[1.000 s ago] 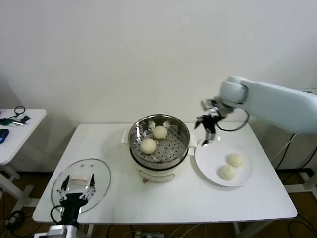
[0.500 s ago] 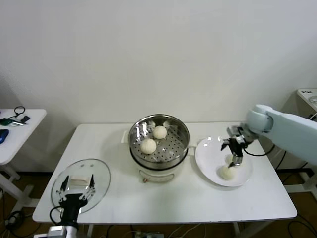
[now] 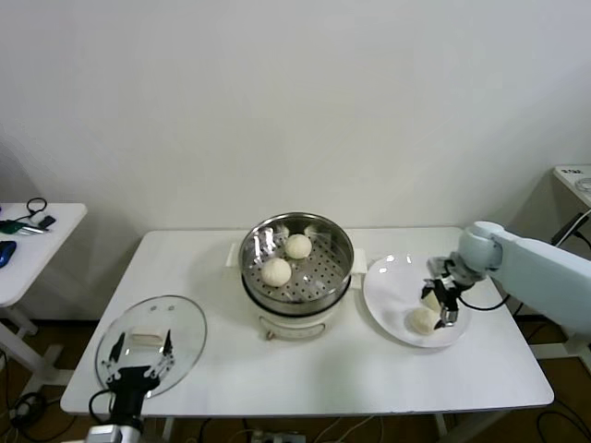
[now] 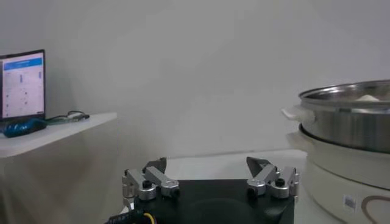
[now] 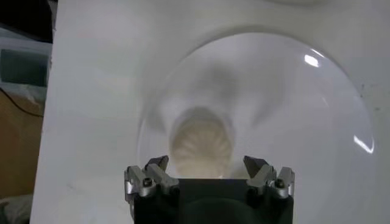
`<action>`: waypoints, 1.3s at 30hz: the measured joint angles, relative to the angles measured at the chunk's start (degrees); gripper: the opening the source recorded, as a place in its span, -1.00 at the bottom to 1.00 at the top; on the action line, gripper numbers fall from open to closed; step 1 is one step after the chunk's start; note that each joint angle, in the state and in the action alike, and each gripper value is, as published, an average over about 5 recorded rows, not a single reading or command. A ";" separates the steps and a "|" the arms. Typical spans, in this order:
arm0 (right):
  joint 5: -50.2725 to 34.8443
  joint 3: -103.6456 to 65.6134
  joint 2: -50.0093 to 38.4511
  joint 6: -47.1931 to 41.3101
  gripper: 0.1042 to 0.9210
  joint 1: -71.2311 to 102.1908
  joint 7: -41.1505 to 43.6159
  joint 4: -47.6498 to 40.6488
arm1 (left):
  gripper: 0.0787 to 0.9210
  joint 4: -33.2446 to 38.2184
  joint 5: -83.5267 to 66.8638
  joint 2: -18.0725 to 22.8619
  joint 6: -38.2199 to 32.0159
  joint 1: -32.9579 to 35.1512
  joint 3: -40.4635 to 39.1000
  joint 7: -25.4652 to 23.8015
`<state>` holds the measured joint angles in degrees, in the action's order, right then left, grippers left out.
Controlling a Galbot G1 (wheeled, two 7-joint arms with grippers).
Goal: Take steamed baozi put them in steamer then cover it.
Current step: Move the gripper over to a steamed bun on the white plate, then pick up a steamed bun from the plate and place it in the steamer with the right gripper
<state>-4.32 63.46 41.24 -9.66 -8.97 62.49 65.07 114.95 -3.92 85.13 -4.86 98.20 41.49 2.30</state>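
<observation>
The steamer (image 3: 343, 247) stands mid-table with two baozi inside, one at the back (image 3: 298, 246) and one at the front (image 3: 276, 271). Two more baozi lie on a white plate (image 3: 392, 281) to its right: one at the front (image 3: 422, 321), the other (image 3: 430, 301) partly hidden by my right gripper (image 3: 442, 307). The right wrist view shows this gripper (image 5: 206, 163) open, low over the plate (image 5: 304, 109), its fingers apart either side of one baozi (image 5: 202, 141). My left gripper (image 3: 138, 362) is open above the glass cover (image 3: 185, 323) at the front left.
In the left wrist view the open left gripper (image 4: 210, 168) faces the back wall, with the steamer off to the right. A small side table (image 3: 28, 240) with cables stands to the left. The table's front edge is close to the cover.
My right gripper has moved from beside the steamer's right rim out to the plate and come down over a baozi there. The left arm has hardly moved.
</observation>
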 measured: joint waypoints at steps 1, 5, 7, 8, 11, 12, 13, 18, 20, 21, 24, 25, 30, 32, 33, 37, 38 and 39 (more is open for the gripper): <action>0.15 -0.11 0.34 0.07 0.76 0.23 0.04 -0.42 | 0.77 -0.11 -0.11 0.06 0.00 -0.08 0.13 0.02; 0.69 -0.35 1.48 0.34 0.76 0.88 0.28 -1.95 | 0.77 -0.54 -0.46 0.14 0.00 -0.37 0.50 0.08; 0.87 -0.36 1.94 0.47 0.76 1.06 0.48 -2.59 | 0.77 -0.70 -0.51 0.13 0.00 -0.45 0.55 0.09; 0.92 -0.35 2.16 0.54 0.76 1.12 0.57 -2.89 | 0.77 -0.76 -0.52 0.13 0.00 -0.47 0.55 0.09; 1.02 -0.22 2.79 0.75 0.74 1.21 0.82 -3.71 | 0.77 -0.95 -0.51 0.15 0.00 -0.53 0.48 0.10; 1.03 -0.12 3.00 0.81 0.74 1.20 0.88 -3.96 | 0.77 -1.01 -0.50 0.16 -0.01 -0.54 0.44 0.10; 1.01 0.02 3.20 0.85 0.72 1.16 0.95 -4.19 | 0.77 -1.08 -0.48 0.17 -0.01 -0.56 0.41 0.10; 0.54 0.91 4.22 0.97 0.58 0.64 1.24 -5.27 | 0.77 -1.25 -0.42 0.20 -0.02 -0.68 0.40 0.09; 0.30 1.28 4.61 1.03 0.51 0.35 1.29 -5.63 | 0.77 -1.26 -0.41 0.20 -0.02 -0.72 0.45 0.09; 0.20 1.47 4.78 1.07 0.48 0.21 1.32 -5.78 | 0.77 -1.27 -0.41 0.20 -0.02 -0.72 0.48 0.09; -0.04 2.00 5.20 1.15 0.42 -0.06 1.39 -6.12 | 0.77 -1.30 -0.42 0.21 -0.03 -0.71 0.56 0.11; -0.12 2.13 5.31 1.16 0.41 -0.10 1.40 -6.19 | 0.77 -1.32 -0.42 0.22 -0.04 -0.70 0.58 0.11; -0.47 2.62 5.49 1.31 0.35 -0.39 1.46 -6.29 | 0.77 -1.43 -0.46 0.22 -0.12 -0.65 0.67 0.13; -0.51 2.79 5.42 1.51 0.33 -0.59 1.48 -6.27 | 0.77 -1.48 -0.51 0.22 -0.16 -0.66 0.70 0.13; -0.52 2.84 5.36 1.64 0.32 -0.70 1.48 -6.23 | 0.77 -1.51 -0.54 0.22 -0.18 -0.66 0.71 0.14; -0.54 2.93 5.02 2.23 0.31 -1.27 1.50 -5.84 | 0.77 -1.63 -0.60 0.22 -0.27 -0.65 0.72 0.14; -0.53 3.00 4.96 2.40 0.30 -1.47 1.54 -5.69 | 0.77 -1.66 -0.62 0.22 -0.28 -0.66 0.72 0.14; -0.51 3.11 4.93 2.63 0.30 -1.73 1.59 -5.53 | 0.77 -1.68 -0.63 0.21 -0.28 -0.68 0.72 0.14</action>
<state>-4.82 66.57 46.18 -7.04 -10.70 64.08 59.54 113.27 -4.54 85.34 -5.14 97.52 42.21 2.44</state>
